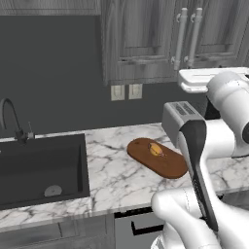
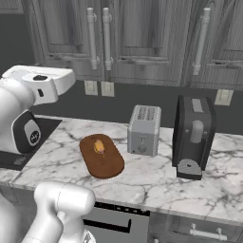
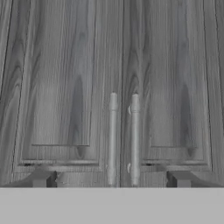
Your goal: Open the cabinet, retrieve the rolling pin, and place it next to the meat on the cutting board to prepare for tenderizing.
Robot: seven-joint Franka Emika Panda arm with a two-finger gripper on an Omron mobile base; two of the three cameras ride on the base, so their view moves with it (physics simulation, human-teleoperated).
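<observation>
The grey wood-grain cabinet point(image 1: 141, 44) hangs above the counter with both doors shut. Its two pale bar handles point(image 3: 113, 140) stand side by side straight ahead in the hand view, just past my gripper point(image 3: 111, 180). The gripper is open wide and empty, with one dark fingertip point(image 3: 41, 179) to each side of the handle pair and apart from them. On the marble counter below lies the reddish-brown cutting board point(image 1: 163, 163) point(image 2: 102, 161), with the small yellow-orange meat point(image 1: 155, 150) point(image 2: 98, 147) near its far end. The rolling pin is hidden.
A silver toaster point(image 2: 144, 129) stands right of the board, with a dark coffee machine point(image 2: 193, 135) further right. A black sink point(image 1: 41, 168) with a faucet point(image 1: 12, 121) lies to the left. Wall outlets point(image 1: 125, 91) sit under the cabinet.
</observation>
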